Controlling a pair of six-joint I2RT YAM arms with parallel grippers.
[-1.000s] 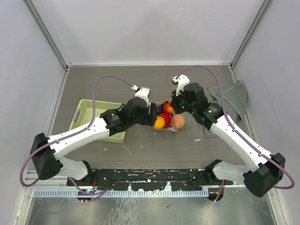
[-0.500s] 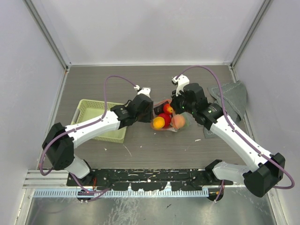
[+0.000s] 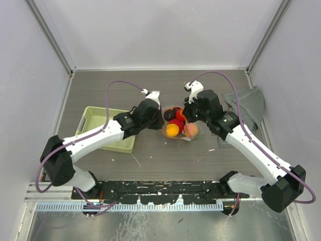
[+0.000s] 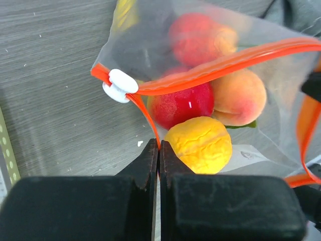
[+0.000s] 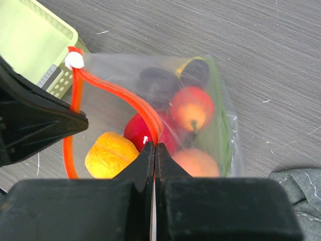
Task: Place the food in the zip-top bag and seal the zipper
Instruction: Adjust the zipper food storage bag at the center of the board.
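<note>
The clear zip-top bag (image 3: 179, 126) lies mid-table between my two grippers, its mouth held open. Inside it is the food: a yellow piece (image 4: 200, 144), a red one (image 4: 180, 105), a peach-coloured one (image 4: 238, 98), a red-orange one (image 5: 193, 108), dark purple pieces (image 5: 155, 80) and a green leaf (image 5: 223, 130). My left gripper (image 4: 159, 145) is shut on one lip of the red-orange zipper (image 4: 220, 68), just below the white slider (image 4: 119, 85). On the other lip of the zipper (image 5: 115, 93), my right gripper (image 5: 154, 146) is shut.
A pale green basket (image 3: 103, 128) stands left of the bag, under the left arm. Near the right wall a grey folded cloth (image 3: 248, 105) lies on the table. Enclosure walls close off the left, right and back.
My left gripper drew back from the yellow piece, shifted to the bag's near lip and shut on the zipper strip. The right gripper kept its grip and place.
</note>
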